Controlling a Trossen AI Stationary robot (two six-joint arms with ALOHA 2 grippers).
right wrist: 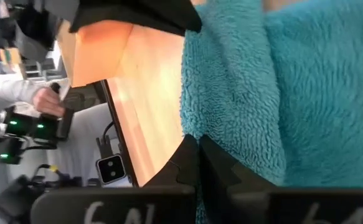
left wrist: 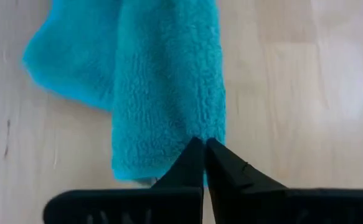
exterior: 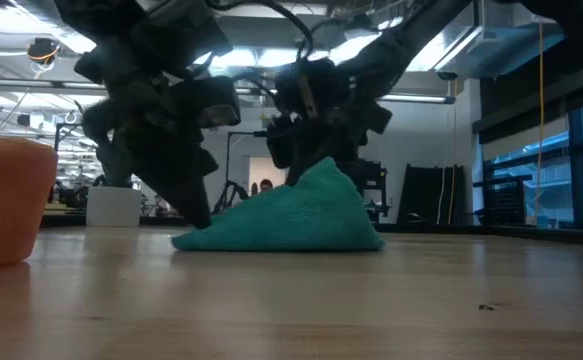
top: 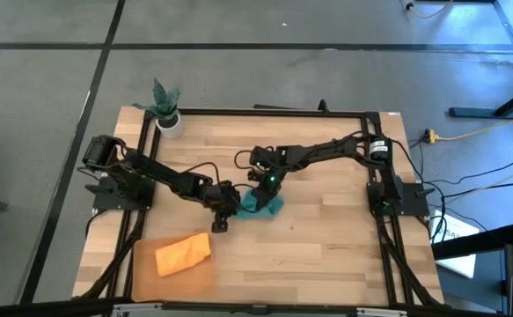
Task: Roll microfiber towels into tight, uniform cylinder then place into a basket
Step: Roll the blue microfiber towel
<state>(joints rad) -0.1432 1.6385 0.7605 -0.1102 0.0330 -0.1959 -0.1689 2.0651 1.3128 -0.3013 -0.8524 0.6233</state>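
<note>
With both the left end effector [left wrist: 204, 149] and right end effector [right wrist: 198, 146] pinched shut on the teal towel [top: 263, 202] (still loosely bunched), keep tension even while rolling along the surface [top: 326, 246].

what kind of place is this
Probably a robotics lab or workshop. A wooden table in a black frame carries two dark arms, cables trail over a grey floor, and the low view shows an open hall with ceiling lights and large windows.

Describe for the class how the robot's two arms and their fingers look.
Both arms are dark, jointed, with black cables looped along them. The left gripper and right gripper end in black fingers tapering to points. White lettering marks the right gripper's base, and a green light glows near its wrist.
</note>
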